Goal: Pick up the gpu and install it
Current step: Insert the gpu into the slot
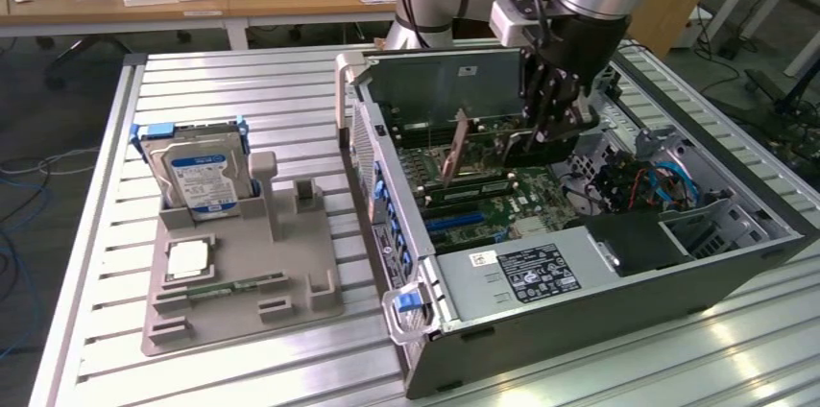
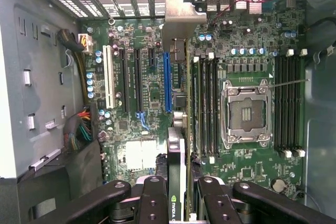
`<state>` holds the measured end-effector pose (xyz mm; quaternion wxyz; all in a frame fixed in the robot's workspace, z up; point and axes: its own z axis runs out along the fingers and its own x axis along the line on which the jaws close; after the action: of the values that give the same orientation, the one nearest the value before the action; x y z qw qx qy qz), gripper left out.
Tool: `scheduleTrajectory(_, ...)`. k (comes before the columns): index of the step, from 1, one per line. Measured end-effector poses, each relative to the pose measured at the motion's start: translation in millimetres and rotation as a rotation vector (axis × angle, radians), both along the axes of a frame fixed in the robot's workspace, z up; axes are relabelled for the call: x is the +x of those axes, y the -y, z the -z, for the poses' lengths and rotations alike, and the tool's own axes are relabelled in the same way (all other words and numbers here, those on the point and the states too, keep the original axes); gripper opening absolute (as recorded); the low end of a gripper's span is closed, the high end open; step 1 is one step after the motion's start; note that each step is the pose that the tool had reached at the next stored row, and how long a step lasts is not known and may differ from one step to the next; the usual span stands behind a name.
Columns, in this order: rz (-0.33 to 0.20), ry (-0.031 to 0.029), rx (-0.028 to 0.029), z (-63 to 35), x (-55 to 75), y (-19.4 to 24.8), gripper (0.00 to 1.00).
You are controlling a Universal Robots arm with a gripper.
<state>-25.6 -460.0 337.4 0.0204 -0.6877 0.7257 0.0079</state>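
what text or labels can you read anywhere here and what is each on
"NVIDIA": on the gpu held in the end effector.
hard drive label: blurred, unreadable.
black label on the computer case: too small to read.
white sticker beside it: too small to read.

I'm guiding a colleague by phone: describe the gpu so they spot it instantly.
Look inside the open computer case, over the green motherboard, where the gripper reaches in. The gpu is the thin dark card clamped on edge between its fingers, beside the blue slot; its silver end bracket marks it out.
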Motion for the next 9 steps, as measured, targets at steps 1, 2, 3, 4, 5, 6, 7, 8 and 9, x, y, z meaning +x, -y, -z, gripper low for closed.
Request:
scheduleTrajectory(1, 0.0, 0.0001, 0.0002, 0.3, -0.2, 0.2, 0.27)
scheduleTrajectory(2, 0.0, 0.0002, 0.0003, 0.6, -0.4, 0.7, 0.27)
scheduleTrajectory(3, 0.0, 0.0002, 0.0003, 0.8, -0.6, 1.4, 0.27)
scheduleTrajectory(4, 0.0, 0.0002, 0.0002, 1.1, -0.9, 2.0, 0.27)
scheduleTrajectory(5, 0.0, 0.0001, 0.0003, 1.4, -1.1, 2.6, 0.27)
scheduleTrajectory(6, 0.0, 0.0001, 0.0003, 1.6, -1.3, 3.2, 0.27)
scheduleTrajectory(7, 0.0, 0.0002, 0.0004, 2.1, -1.5, 3.4, 0.27)
scheduleTrajectory(8, -0.001, 0.0001, 0.0003, 3.0, -1.9, 3.4, 0.27)
scheduleTrajectory(9, -0.001, 0.0001, 0.0002, 4.1, -2.2, 3.4, 0.27)
